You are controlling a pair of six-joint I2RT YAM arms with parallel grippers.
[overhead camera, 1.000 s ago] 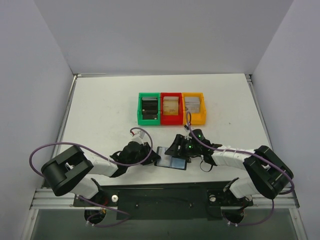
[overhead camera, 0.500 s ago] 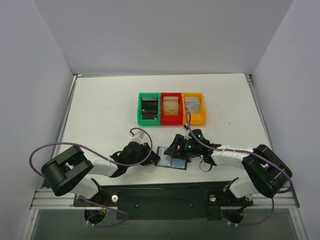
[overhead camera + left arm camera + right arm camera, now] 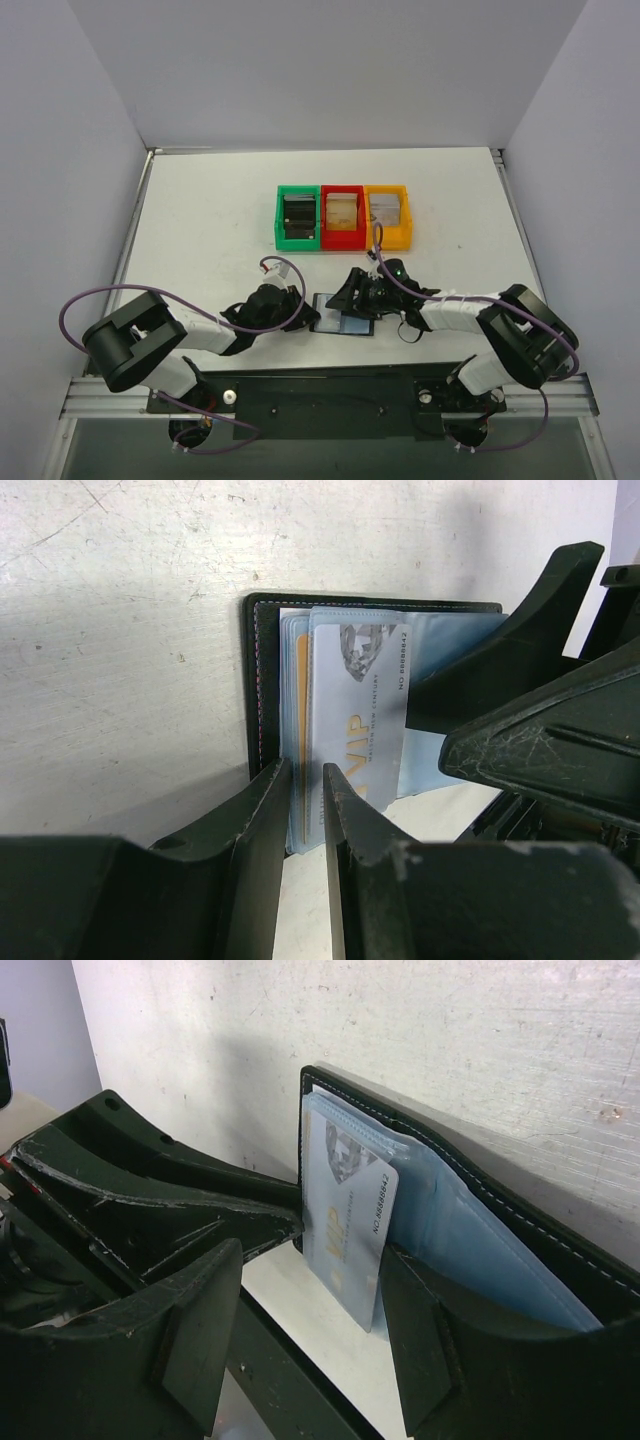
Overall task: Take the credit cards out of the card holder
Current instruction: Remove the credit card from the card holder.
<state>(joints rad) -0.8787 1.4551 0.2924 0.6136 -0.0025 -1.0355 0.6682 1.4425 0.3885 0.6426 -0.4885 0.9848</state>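
One small black bifold card holder (image 3: 347, 324), pale-stitched, with glossy grey-blue inner pockets: it lies open and flat on the scuffed white desk (image 3: 210, 230), near the front edge, between the tips of the two arms.

Several thin rectangular credit cards (image 3: 355, 710), pale blue-grey: they sit in the holder's pocket on the left arm's side and stand partly out past the pocket's edge. The front card carries a silver emblem, "VIP" lettering and a printed number. A card behind it shows an orange stripe.

One pair, left arm's fingers (image 3: 265, 820), scratched black plastic: set narrow, with the tips over the protruding end of the card stack. A strip of card shows in the gap. Whether they pinch it cannot be told.

One pair, right arm's fingers (image 3: 200, 1340), black plastic: spread moderately wide, astride the front card's protruding end. One finger rests on the holder's inner pocket. The other stands clear of the card, with bare desk between, so the pair is not closed on it.

Three small plastic bins in a touching row, well behind the holder:
- green bin (image 3: 281, 215), holding a black stack (image 3: 299, 215)
- red bin (image 3: 343, 189), holding a tan stack (image 3: 342, 212)
- yellow bin (image 3: 406, 215), holding a grey stack (image 3: 385, 210)
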